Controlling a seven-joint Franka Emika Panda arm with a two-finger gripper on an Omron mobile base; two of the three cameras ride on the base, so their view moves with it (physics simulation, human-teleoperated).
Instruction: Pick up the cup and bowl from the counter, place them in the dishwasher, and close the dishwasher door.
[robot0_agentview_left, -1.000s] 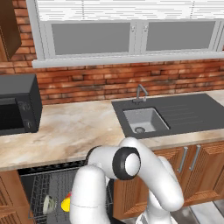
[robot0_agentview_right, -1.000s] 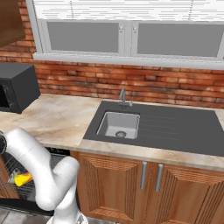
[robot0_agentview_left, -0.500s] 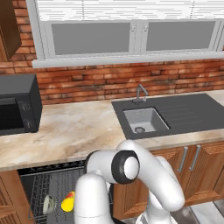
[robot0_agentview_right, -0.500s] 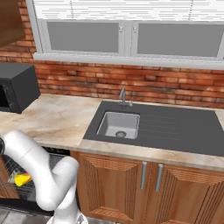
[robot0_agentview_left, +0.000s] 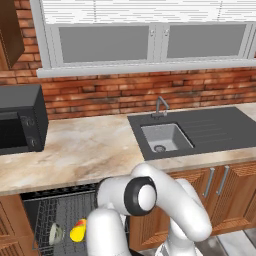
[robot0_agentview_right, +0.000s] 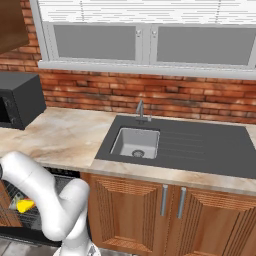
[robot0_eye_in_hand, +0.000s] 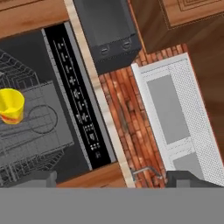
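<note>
The dishwasher stands open under the counter, its grey wire rack showing. The yellow cup lies in the rack, and the pale bowl stands on edge just left of it. The cup also shows beside my arm in the right base view, and the hand view has the cup at its left edge. My gripper is open and empty, its fingertips wide apart, some way above the rack. The dishwasher door is folded down beneath the rack, partly in view.
A black microwave sits on the counter's left end. The dark sink with its tap and drainboard is to the right. Wooden cabinet doors flank the dishwasher. A black control strip runs under the counter edge.
My arm's elbow has sunk slightly in front of the dishwasher. The cup and bowl have stayed in the rack, and the gripper has stayed open.
</note>
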